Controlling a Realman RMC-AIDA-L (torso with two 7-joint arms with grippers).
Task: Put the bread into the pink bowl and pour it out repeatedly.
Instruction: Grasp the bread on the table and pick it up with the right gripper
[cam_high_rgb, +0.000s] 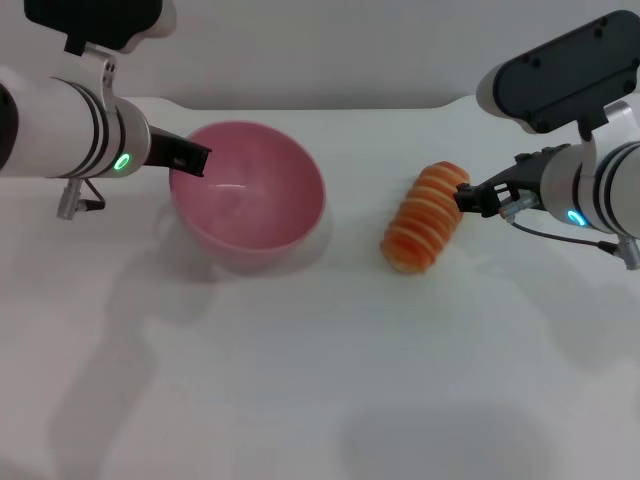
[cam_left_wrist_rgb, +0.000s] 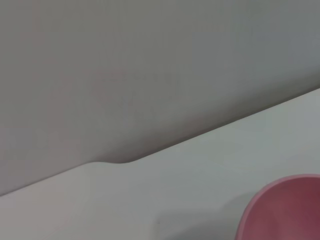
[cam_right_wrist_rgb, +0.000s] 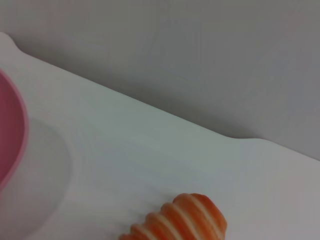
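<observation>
The pink bowl (cam_high_rgb: 248, 195) stands on the white table at the left of centre, with nothing in it. My left gripper (cam_high_rgb: 190, 158) is at its left rim and shut on it. The bread (cam_high_rgb: 425, 217), orange with cream stripes, lies slanted on the table to the right of the bowl. My right gripper (cam_high_rgb: 465, 198) is open above the bread's right side near its far end. A piece of the pink bowl (cam_left_wrist_rgb: 285, 210) shows in the left wrist view. The right wrist view catches the bread (cam_right_wrist_rgb: 180, 220) and part of the bowl's rim (cam_right_wrist_rgb: 12, 135).
The white table (cam_high_rgb: 300, 380) stretches wide toward the front. Its back edge with a rounded notch (cam_left_wrist_rgb: 110, 162) meets a grey wall behind the bowl.
</observation>
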